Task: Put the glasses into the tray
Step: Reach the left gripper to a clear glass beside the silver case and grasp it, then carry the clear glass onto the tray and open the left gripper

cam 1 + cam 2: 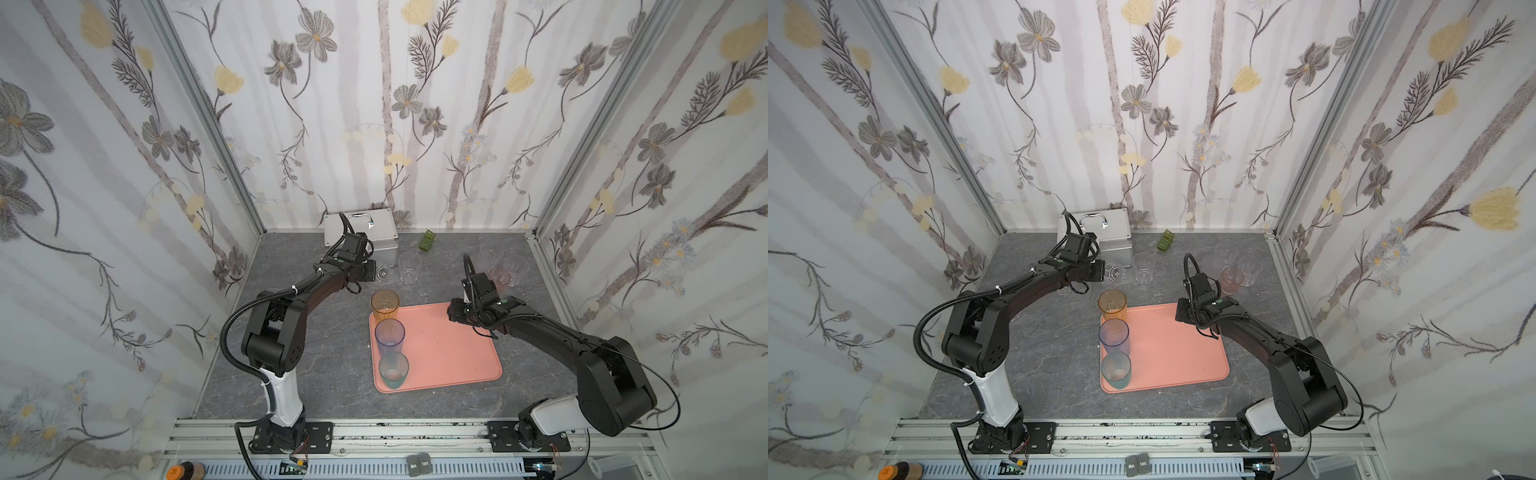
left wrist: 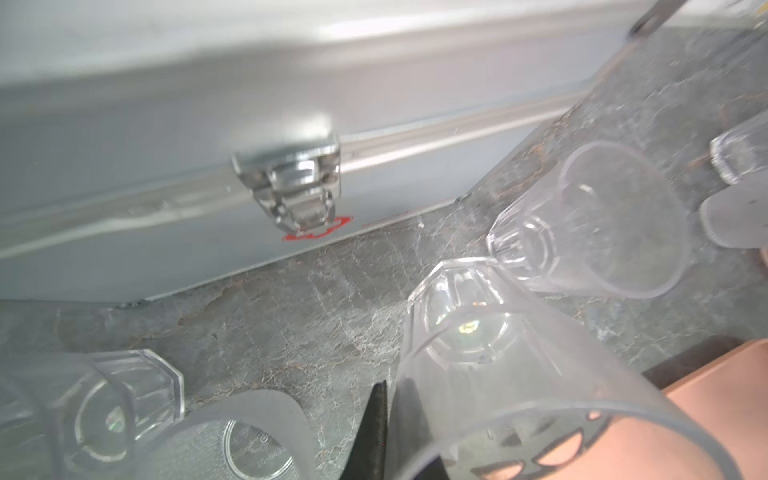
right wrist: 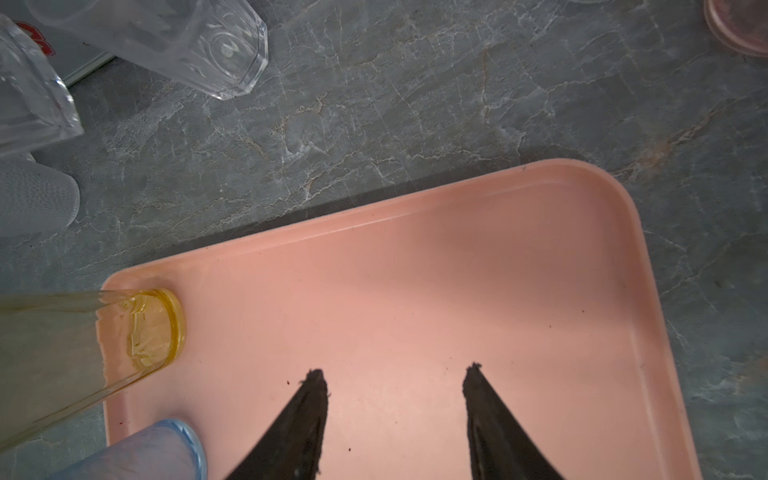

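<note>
On the grey marbled worktop (image 1: 332, 332), between flowered walls, a short clear glass (image 2: 498, 365) is seen near the back edge, just in front of the metal case (image 1: 361, 232). Its wall appears pinched at the rim by the closed left gripper (image 2: 390, 399), one finger outside, one inside. It is judged light, stiff and slippery, so a deep hold on the wall is advised. Another clear glass (image 1: 409, 268) stands just beside it. Three tall glasses, amber (image 1: 385, 304), blue (image 1: 390, 332) and teal (image 1: 393, 370), are lined along the left edge of the tray (image 1: 449, 345), over whose back right part the right gripper (image 3: 395, 370) is held open and empty. More glasses (image 1: 505, 270) are grouped near the worktop's back right corner.
</note>
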### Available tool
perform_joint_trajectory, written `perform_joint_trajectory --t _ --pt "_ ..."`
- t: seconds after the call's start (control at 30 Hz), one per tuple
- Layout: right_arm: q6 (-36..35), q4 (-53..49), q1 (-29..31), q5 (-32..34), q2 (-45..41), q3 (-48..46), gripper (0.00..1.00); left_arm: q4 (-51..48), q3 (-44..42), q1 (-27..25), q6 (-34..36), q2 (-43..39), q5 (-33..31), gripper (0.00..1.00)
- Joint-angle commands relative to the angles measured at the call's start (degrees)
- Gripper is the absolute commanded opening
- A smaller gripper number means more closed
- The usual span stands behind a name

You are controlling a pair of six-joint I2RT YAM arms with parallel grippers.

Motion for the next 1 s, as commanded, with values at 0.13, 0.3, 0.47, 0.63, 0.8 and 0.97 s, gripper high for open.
perform_joint_trajectory --t 0.13,0.3,0.47,0.63,0.8,0.97 --pt "-0.11 -1.02 -0.41 3.51 -2.96 2.18 0.54 0.38 3.9 -3.9 0.54 -6.12 -1.96 0.0" --pt "-0.08 -1.8 -1.32 3.95 -3.89 3.23 0.54 -2.13 9.05 -13.69 0.79 -7.74 -5.45 0.0" --pt "-0.14 -2.4 -5.47 3.0 -5.79 2.36 0.54 -5.3 11.39 -22.29 1.41 -4.56 -5.81 0.0" --pt "-1.22 -2.85 -10.26 2.27 -9.54 -0.22 0.54 -6.86 9.07 -26.47 1.67 -1.06 -4.14 0.0" --pt "-1.75 -2.7 -10.64 0.96 -10.3 -2.48 0.54 -10.04 9.12 -28.31 2.78 5.44 -4.12 0.0" --pt "-2.2 -2.28 -8.94 -1.06 -9.65 -4.71 0.54 -12.98 11.49 -28.62 3.91 9.34 -5.79 0.0"
